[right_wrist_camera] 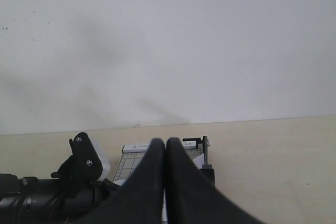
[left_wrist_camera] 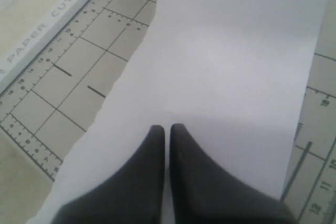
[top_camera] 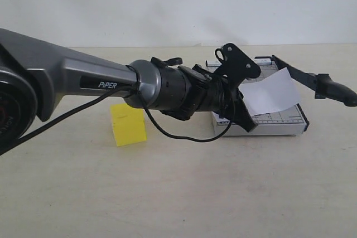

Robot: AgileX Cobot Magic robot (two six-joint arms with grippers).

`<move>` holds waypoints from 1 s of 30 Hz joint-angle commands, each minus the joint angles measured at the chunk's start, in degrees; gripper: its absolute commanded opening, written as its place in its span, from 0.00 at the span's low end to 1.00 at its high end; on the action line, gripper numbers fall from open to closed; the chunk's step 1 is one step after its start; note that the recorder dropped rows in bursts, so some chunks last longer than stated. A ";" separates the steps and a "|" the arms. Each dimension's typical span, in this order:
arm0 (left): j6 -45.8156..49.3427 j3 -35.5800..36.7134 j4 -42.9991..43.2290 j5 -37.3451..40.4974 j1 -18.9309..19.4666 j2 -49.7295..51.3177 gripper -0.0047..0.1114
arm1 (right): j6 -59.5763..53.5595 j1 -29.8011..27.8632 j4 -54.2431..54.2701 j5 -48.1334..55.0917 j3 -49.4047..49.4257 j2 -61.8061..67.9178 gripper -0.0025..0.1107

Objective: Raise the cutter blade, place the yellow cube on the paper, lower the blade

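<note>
The yellow cube (top_camera: 128,124) sits on the table left of the grey trimmer (top_camera: 279,122). The white paper (top_camera: 273,94) lies on the trimmer board, its far edge curling up. The cutter blade (top_camera: 304,73) stands lifted off the board, its thick handle (top_camera: 337,91) out to the right. My left gripper (left_wrist_camera: 166,128) is shut with its tips on the paper (left_wrist_camera: 231,66), nothing showing between its fingers. In the exterior view its fingers (top_camera: 245,116) reach over the trimmer's left part. My right gripper (right_wrist_camera: 166,141) is shut and empty, well back from the trimmer (right_wrist_camera: 134,150).
The left arm (top_camera: 83,79) stretches across the table from the left, a black cable (top_camera: 178,135) hanging under it. The right wrist view shows that arm's wrist (right_wrist_camera: 52,192) beside the trimmer. A white wall stands behind the table.
</note>
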 commanded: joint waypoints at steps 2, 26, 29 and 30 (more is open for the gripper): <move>0.16 0.26 1.08 -0.34 -0.20 0.81 0.08 | -0.10 0.08 -0.14 -0.23 0.12 -0.12 0.02; 1.09 1.07 0.62 -5.27 -0.20 -2.05 0.08 | -0.10 0.60 -0.14 -0.16 0.12 -0.12 0.02; 1.09 1.07 0.62 -5.27 -0.20 -2.05 0.08 | -0.10 1.89 -0.14 -0.16 0.12 -0.12 0.02; 1.09 1.07 0.62 -5.27 -0.20 -2.05 0.08 | -0.10 2.09 -0.14 -0.16 0.12 -0.12 0.02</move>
